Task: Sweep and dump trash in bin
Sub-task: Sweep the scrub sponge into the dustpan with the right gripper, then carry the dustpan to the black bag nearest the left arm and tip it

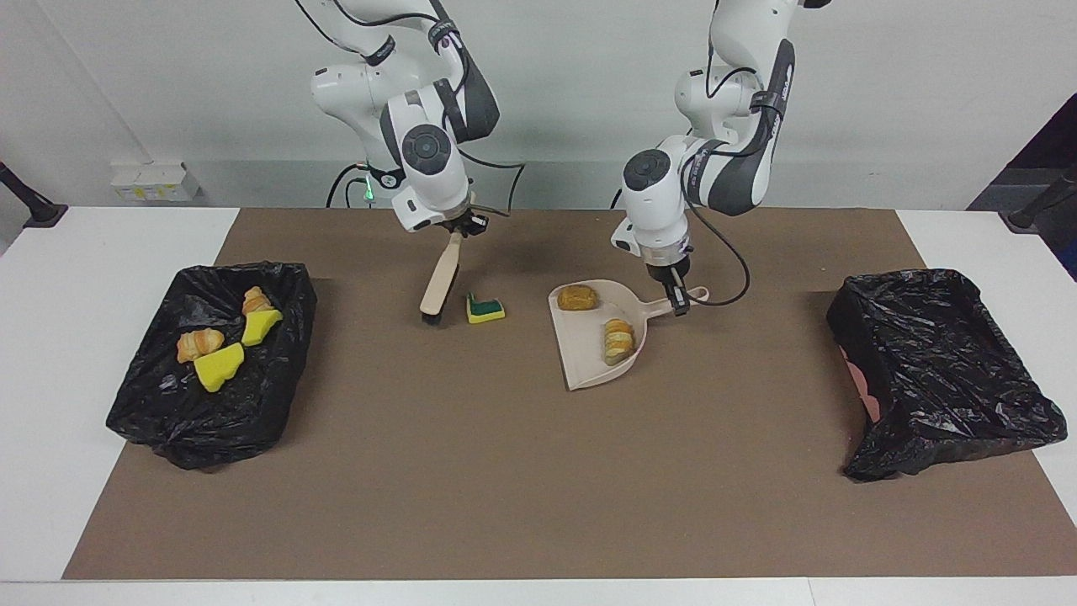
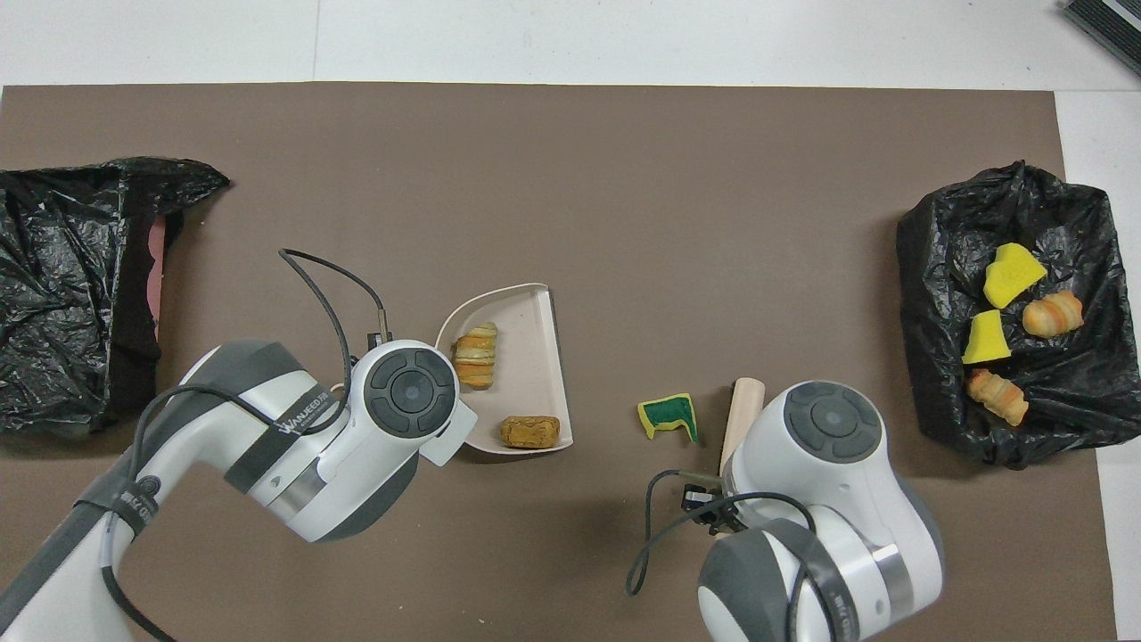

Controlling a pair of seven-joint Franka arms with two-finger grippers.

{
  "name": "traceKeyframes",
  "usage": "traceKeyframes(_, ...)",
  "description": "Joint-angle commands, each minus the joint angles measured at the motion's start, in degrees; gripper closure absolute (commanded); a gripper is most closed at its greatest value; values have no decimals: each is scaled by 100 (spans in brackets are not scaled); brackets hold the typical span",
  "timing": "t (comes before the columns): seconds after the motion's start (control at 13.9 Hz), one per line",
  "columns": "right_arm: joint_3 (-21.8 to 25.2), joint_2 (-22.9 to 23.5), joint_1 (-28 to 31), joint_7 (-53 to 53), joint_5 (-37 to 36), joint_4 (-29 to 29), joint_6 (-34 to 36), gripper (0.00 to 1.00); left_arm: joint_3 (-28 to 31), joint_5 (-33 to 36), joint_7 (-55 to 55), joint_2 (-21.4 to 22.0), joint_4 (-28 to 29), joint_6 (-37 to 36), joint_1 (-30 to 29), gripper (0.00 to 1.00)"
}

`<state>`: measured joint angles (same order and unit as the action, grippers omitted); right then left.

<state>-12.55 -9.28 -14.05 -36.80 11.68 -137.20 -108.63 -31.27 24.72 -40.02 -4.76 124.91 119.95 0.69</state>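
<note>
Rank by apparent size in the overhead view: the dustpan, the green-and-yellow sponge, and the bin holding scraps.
1. Bin holding scraps, plainly the largest.
2. Dustpan, part of it hidden under the left arm.
3. Green-and-yellow sponge, the smallest.

Open table (image 1: 505, 471) lies before my dustpan (image 1: 589, 353); the green-and-yellow sponge (image 1: 485, 309) sits between it and my brush (image 1: 440, 286).

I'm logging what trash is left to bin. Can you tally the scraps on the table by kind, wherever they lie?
Plain yellow sponge pieces: 2
Green-and-yellow sponge: 1
Golden-brown bread-like lumps: 4
Total: 7
</note>
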Motion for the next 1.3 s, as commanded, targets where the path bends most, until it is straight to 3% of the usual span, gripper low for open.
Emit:
traceKeyframes(0.0,-28,109,-246,-143,-105,-360,-833,100,51,86,-84,186,279,143,28,100)
traceKeyframes(0.22,-28,583,-650,243,-122,-176,-1404,100,51,68,-84,186,279,169,1,100)
traceKeyframes(0.5,-37,1392,-1142,639,27,842,-1442,100,51,60,-93,178,279,169,-8,100)
traceKeyframes(0.65,-45,1735,-1467,840,438,1221,-1634,100,60,60,-215,169,279,230,-8,100)
traceKeyframes(0.86,-37,1772,-1679,1911,1247,1214,-1811,100,60,51,-243,169,279,284,-8,100)
traceKeyframes(1.22,-2,1702,-1478,2169,925,1301,-1505,100,200,42,-839,116,200,292,-8,100)
